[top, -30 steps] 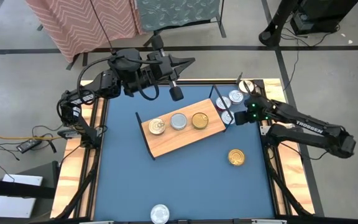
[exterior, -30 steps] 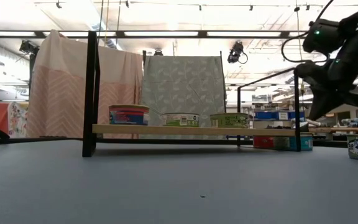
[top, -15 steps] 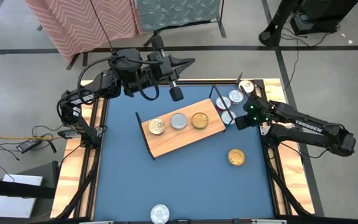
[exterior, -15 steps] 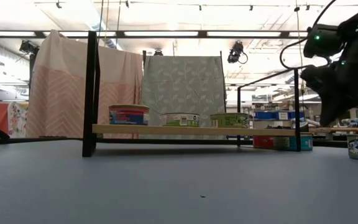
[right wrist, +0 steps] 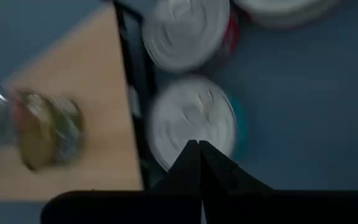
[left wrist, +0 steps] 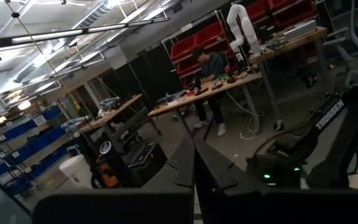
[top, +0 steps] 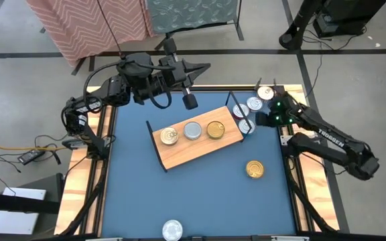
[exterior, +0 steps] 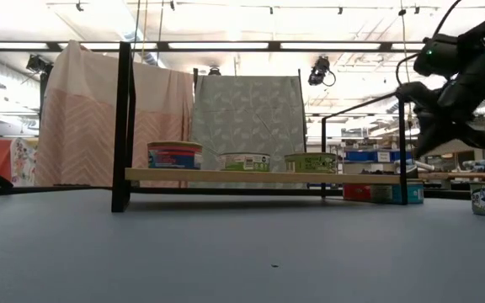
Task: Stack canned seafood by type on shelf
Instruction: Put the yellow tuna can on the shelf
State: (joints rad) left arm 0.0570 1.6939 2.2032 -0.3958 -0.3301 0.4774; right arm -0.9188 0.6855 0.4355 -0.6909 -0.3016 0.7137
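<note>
Both pairs of jaws are closed on nothing. Seen from its wrist, the right gripper has its dark fingers pressed into one thin wedge, and just ahead of that tip lies a round flat tin with a smooth silver lid and a teal side, close beside the black wire end frame of the shelf. Farther past the tip sits a second silver-lidded tin with a red side, and beyond the frame, on the pale wood, a gold-lidded tin shows blurred. From above, the right gripper hangs at that end of the shelf, among a cluster of silver tins at the table's far right corner. The shelf is a rectangular light-wood board set at a slant on the matte blue table, carrying three tins in a row: a ring-pull tin, a plain silver tin and a gold tin, the gold one nearest the right jaws. Another gold tin lies loose on the table near the right arm, and a lone silver tin sits well apart at the near edge. The left gripper waits above the table's far edge, well apart from the tins.
</note>
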